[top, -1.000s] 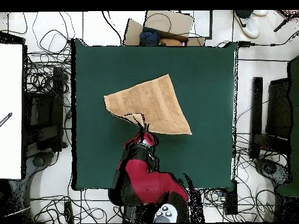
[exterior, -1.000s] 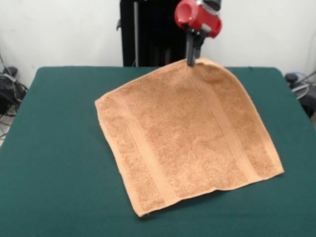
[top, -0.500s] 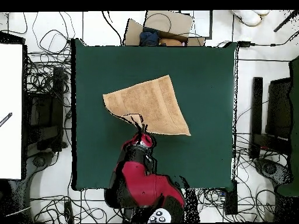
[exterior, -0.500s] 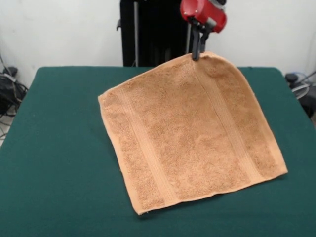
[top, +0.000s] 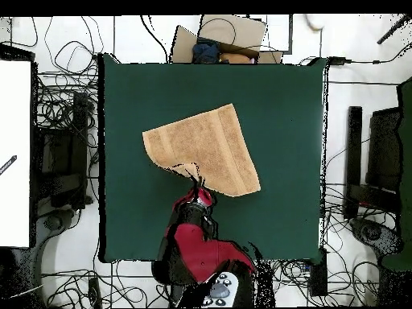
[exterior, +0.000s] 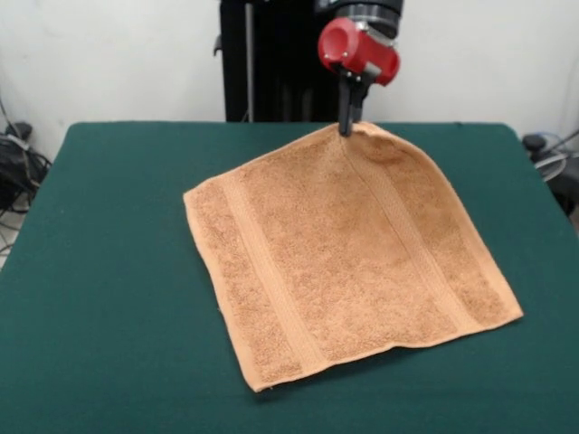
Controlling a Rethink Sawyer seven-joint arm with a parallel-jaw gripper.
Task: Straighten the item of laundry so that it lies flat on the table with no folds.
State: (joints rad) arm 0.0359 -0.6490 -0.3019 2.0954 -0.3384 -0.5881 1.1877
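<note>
Towel (exterior: 348, 262) spread on green tabletop (exterior: 109, 271), far corner pinched by pincer (exterior: 346, 129).

Cloth lies open, roughly at the tabletop's middle, turned like a diamond — near, left and right corners rest on the felt, band stripes running near two edges. The far corner is clamped in the pincer, whose tips are closed on the cloth well above the surface. Against half a second ago the red arm (exterior: 358, 45) has come down and slightly left, so the lifted far corner has sunk and the towel sags flatter. In the overhead view the towel (top: 201, 149) is creased and curls over by the grip. Likely the step is shaking the towel out by the last corner; releasing it afterwards should finish the flattening.
</note>
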